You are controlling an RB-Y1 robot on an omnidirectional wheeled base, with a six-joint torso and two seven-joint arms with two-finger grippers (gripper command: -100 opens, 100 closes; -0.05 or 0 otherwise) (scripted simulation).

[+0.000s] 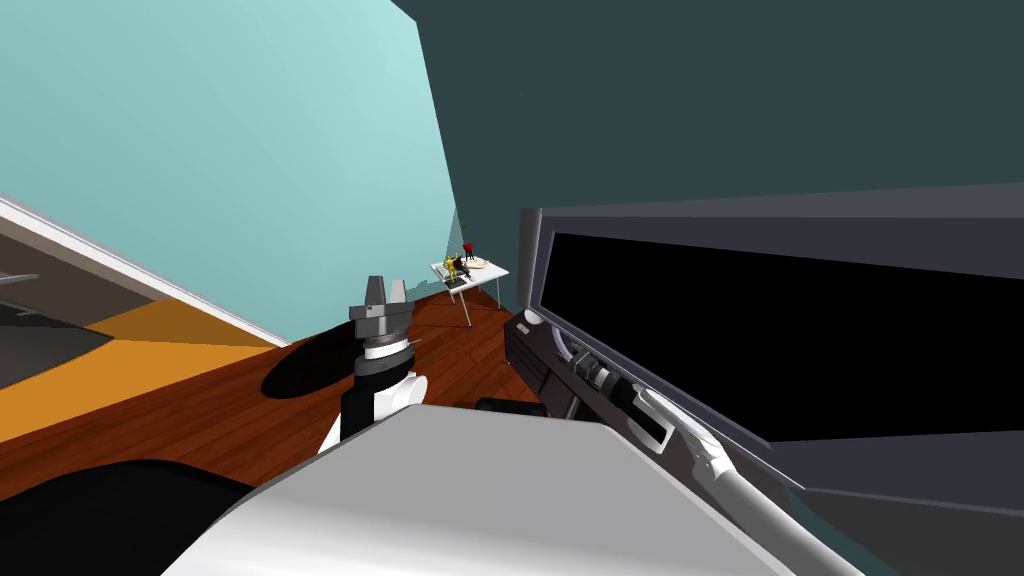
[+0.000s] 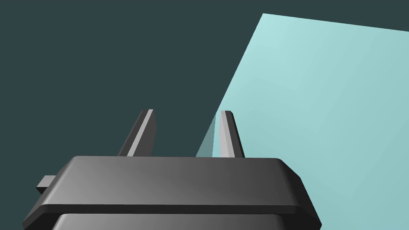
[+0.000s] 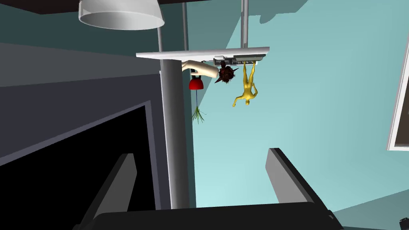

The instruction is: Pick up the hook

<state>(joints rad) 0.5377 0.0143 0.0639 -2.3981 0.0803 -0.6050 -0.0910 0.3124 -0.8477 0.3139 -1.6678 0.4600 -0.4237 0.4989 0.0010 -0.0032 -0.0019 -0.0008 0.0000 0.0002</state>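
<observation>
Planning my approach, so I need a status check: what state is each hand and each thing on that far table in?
white table, upright in the far corner, away from both hands
yellow figure, standing on the table
plant in red pot, upright on the table
left hand, open, holding nothing
right hand, open, holding nothing, aimed toward the table

Clutter [image 1: 462, 262] on the far white table [image 1: 495, 271], including a yellow figure and a plant in a red pot.

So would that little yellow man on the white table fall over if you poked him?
Probably. The yellow figure looks tall and thin, standing upright on thin legs on the white table, so a nudge would likely tip it. It seems stiff, holding its pose, and small, so perhaps light.
</observation>
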